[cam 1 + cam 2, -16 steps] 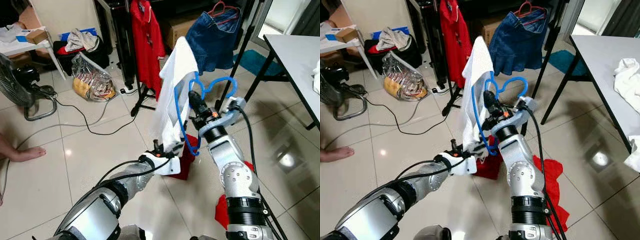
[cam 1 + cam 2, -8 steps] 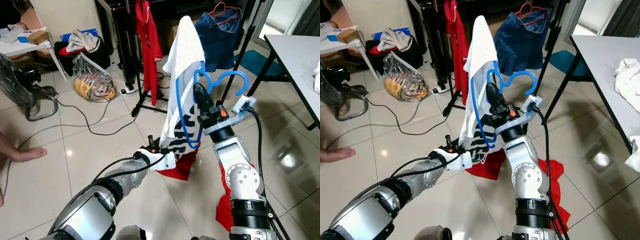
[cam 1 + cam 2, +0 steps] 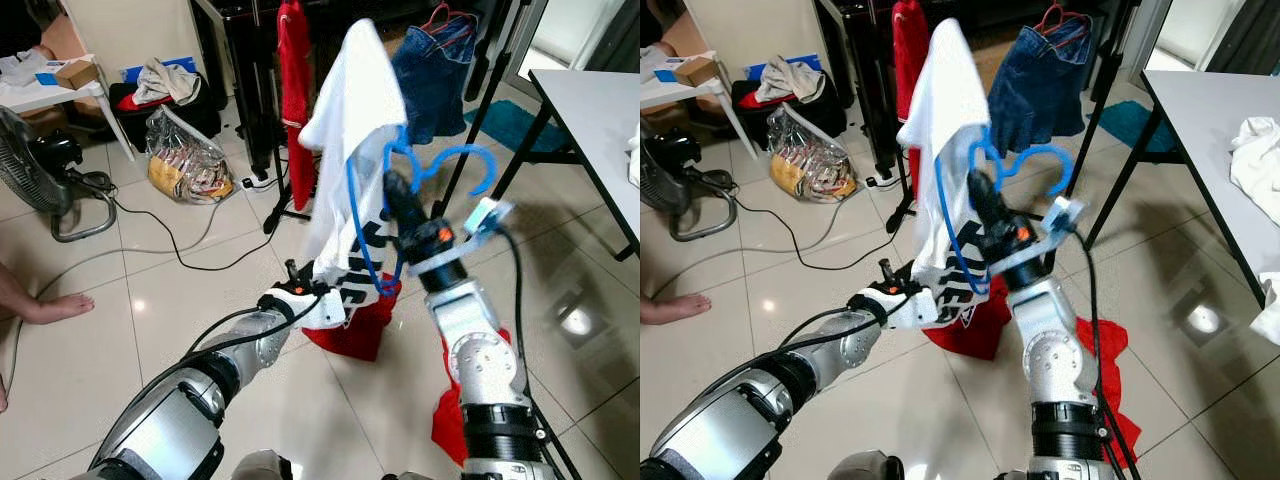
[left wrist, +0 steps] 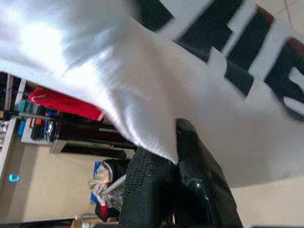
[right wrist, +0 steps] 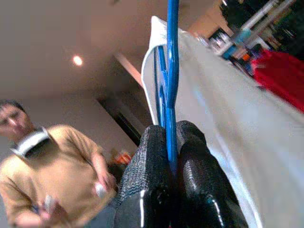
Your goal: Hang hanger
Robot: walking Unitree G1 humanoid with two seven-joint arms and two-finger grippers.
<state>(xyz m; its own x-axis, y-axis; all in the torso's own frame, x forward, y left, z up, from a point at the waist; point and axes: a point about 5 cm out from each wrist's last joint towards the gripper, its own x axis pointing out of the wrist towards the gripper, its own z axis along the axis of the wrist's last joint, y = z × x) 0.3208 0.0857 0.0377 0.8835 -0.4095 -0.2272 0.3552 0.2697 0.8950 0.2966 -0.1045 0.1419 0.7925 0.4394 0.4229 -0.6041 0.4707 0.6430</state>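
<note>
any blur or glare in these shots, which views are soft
Left eye view: mostly sharp, with slight motion smear on the right hand and blue hanger; a glare spot shines on the floor tiles. Left wrist view: the white shirt is blown out and smeared near the left hand. Right wrist view: the person behind is out of focus.
</note>
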